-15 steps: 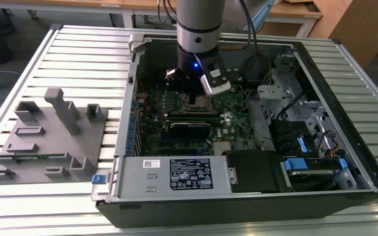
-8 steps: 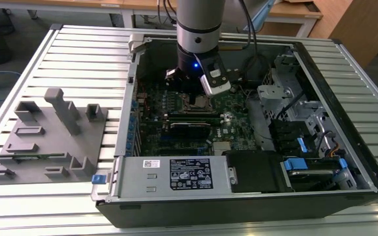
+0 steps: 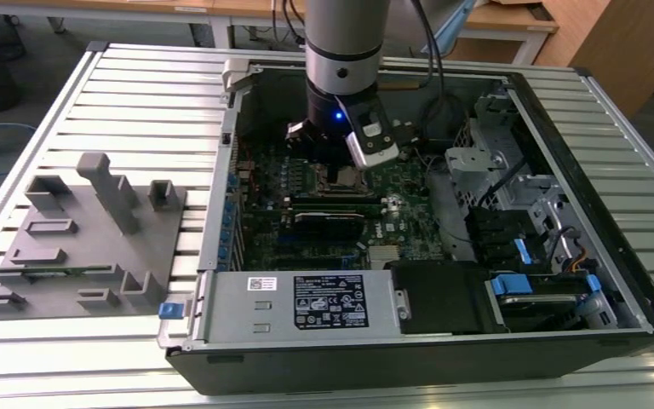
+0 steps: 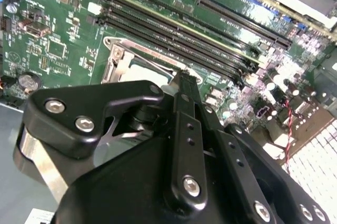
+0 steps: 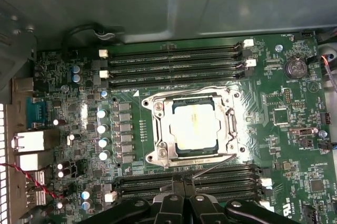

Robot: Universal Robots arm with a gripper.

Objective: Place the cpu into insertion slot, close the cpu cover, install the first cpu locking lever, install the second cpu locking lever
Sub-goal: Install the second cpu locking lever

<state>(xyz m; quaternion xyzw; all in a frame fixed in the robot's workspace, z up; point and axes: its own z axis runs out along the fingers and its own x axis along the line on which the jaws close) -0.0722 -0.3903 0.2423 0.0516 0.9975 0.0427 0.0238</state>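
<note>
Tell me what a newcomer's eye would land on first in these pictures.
Probably the arm reaching down into the open computer case on the slatted table, its hand low over the green motherboard. Next, the cpu, pale and shiny, seated in the socket mid-board with the cpu cover framing it. A grey fixture block sits at the exterior view's left.

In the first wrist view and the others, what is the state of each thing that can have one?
cpu: seated in the socket.
cpu cover: closed flat around the cpu.
locking lever: one thin rod sticks out at an angle, apparently not latched.
gripper: fingers together, holding nothing, just beside the socket.
computer case: side open.
</note>
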